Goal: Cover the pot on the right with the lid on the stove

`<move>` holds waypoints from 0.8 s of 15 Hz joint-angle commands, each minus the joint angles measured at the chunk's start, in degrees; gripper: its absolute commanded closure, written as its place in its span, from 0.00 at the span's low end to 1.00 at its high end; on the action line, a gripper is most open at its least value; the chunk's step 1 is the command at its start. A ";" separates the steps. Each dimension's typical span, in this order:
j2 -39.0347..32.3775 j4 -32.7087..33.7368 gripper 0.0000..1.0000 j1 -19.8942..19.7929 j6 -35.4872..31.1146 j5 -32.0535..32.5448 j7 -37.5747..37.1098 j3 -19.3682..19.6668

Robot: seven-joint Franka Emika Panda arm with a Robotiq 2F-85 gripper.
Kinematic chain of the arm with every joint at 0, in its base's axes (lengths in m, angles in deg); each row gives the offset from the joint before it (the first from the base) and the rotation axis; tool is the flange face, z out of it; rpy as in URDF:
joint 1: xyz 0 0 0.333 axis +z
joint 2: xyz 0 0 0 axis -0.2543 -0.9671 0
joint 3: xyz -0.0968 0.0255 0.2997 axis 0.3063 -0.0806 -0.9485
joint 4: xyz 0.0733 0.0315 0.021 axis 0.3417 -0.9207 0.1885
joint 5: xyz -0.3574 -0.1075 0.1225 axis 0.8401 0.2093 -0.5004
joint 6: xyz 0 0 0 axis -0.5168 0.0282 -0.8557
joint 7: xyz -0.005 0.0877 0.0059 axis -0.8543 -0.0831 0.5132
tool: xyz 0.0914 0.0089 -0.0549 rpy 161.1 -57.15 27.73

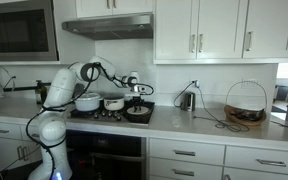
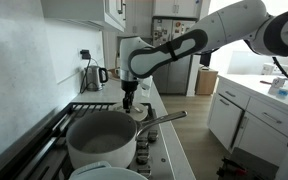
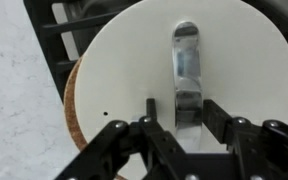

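Note:
The white round lid (image 3: 134, 70) with a metal strap handle (image 3: 186, 70) fills the wrist view and lies flat over a brown round rim (image 3: 72, 110). My gripper (image 3: 180, 112) is open, with its two fingers on either side of the handle and small gaps between them. In both exterior views the gripper (image 1: 136, 96) (image 2: 129, 100) hangs straight down over the lid (image 2: 137, 112) at the stove's far burner. A large white pot (image 2: 102, 140) stands uncovered in the foreground, and it also shows in an exterior view (image 1: 87, 101) beside a larger pot (image 1: 113, 102).
The black stove grate (image 3: 59, 40) lies beside the lid. A metal kettle (image 2: 92, 77) (image 1: 187, 100) and a wire basket (image 1: 245, 104) stand on the counter. A range hood (image 1: 109, 27) and cabinets hang above. A second white vessel's rim (image 2: 109, 173) sits at the bottom edge.

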 commanded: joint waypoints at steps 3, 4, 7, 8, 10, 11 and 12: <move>-0.03 0.00 0.93 0.63 -1.57 1.66 0.31 0.36; 0.00 -0.04 0.99 0.70 -1.53 1.80 0.31 0.36; 0.01 0.07 1.00 0.46 -0.65 1.76 0.89 0.22; -0.07 0.06 1.00 0.48 -0.64 1.84 0.61 0.31; 0.32 0.37 0.98 0.53 -0.10 2.09 0.30 0.47; 0.58 0.43 0.98 0.59 0.06 2.24 0.24 0.50; 0.97 0.40 0.98 0.66 0.10 2.44 0.24 0.52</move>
